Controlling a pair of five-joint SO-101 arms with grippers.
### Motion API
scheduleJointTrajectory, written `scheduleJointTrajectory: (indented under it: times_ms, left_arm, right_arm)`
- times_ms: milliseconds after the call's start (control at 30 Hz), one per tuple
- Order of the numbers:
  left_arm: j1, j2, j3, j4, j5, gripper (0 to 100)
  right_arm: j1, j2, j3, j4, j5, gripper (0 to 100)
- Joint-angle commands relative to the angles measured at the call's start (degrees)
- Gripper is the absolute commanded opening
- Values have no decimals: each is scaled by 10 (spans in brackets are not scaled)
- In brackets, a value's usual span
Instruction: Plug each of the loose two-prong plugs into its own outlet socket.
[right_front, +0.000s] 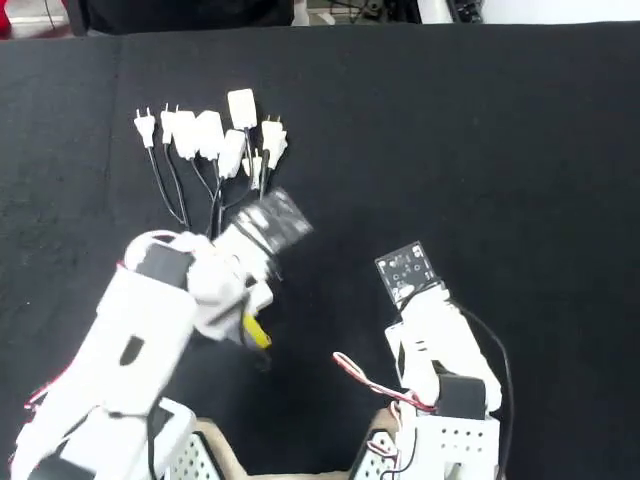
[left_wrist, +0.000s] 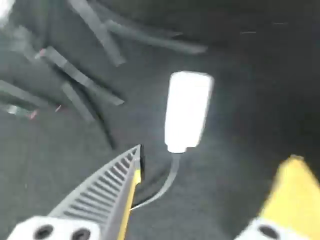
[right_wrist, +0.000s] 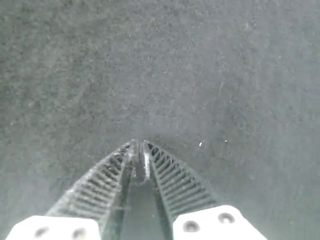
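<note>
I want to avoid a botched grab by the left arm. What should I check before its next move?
1. Left gripper open: ok, fingers spread wide.
2. White socket between the fingers: not ok, it lies just ahead of the tips, nearer the ribbed finger.
3. Socket's cable free of the other cables: cannot tell.
4. Right gripper out of the way: ok, shut over bare black cloth, apart from the plug cluster.
5. Which piece in the cluster is the matching plug: cannot tell.
</note>
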Motion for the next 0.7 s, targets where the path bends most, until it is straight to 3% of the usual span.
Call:
scheduleJointTrajectory:
  times_ms: [0, 33, 67, 167, 267, 333, 667]
  left_arm:
    - [46, -47, 10, -2, 32, 93]
    - [47, -48, 20, -14, 33, 30]
    - [47, -45, 31, -23, 32, 28]
    - [64, -24, 78, -45, 33, 105]
    - [93, 4, 112, -89, 34, 91]
    - [72, 33, 109, -128, 33, 74]
    - [-36, 267, -55, -149, -11, 69]
  right_arm:
    - [8, -39, -2, -7, 4, 12]
    - [8, -39, -2, -7, 4, 12]
    - [8, -39, -2, -7, 4, 12]
    - [8, -39, -2, -7, 4, 12]
    - [8, -39, -2, -7, 4, 12]
    - [8, -39, -2, -7, 4, 12]
    - [8, -39, -2, -7, 4, 12]
